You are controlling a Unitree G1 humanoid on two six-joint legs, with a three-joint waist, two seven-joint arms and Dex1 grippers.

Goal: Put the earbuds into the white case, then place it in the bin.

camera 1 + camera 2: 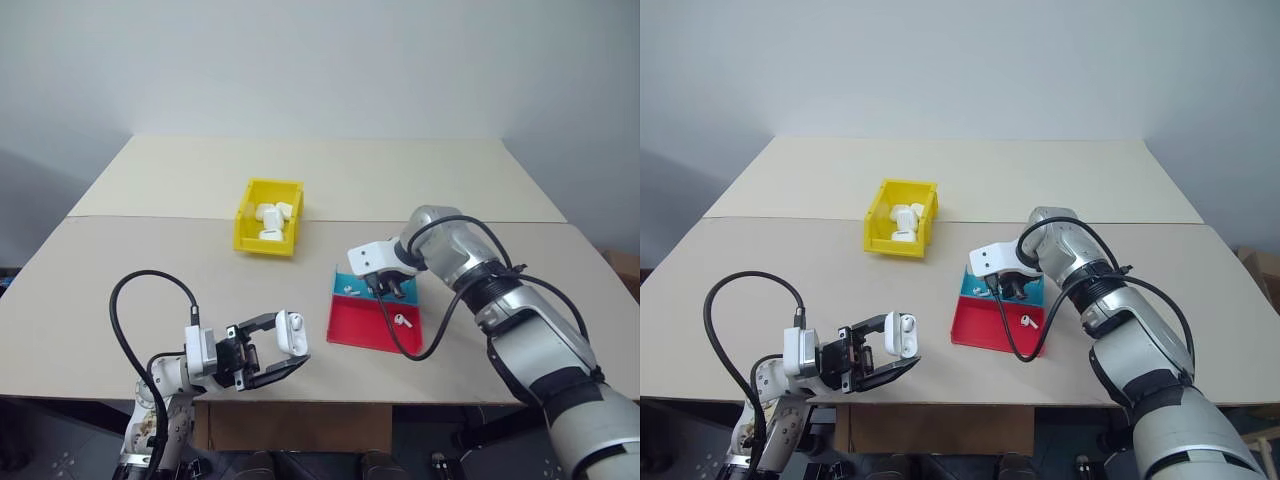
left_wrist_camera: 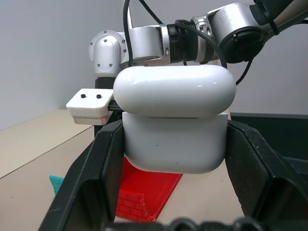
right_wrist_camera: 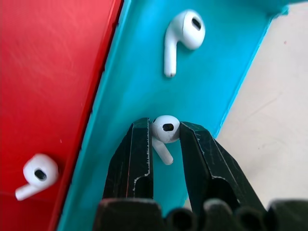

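Left hand: clamped on glossy white rounded case, near desk edge. Right hand: pinching tiny white earbud, stem toward wrist, over blue tray section; case lies well leftward.

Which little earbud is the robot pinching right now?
The earbud on the blue part of the tray, between the right gripper fingers. Another blue-side earbud and one on red lie free.

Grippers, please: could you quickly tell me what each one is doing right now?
Left gripper: closed on the white case.
Right gripper: closed on an earbud in the tray's blue section.
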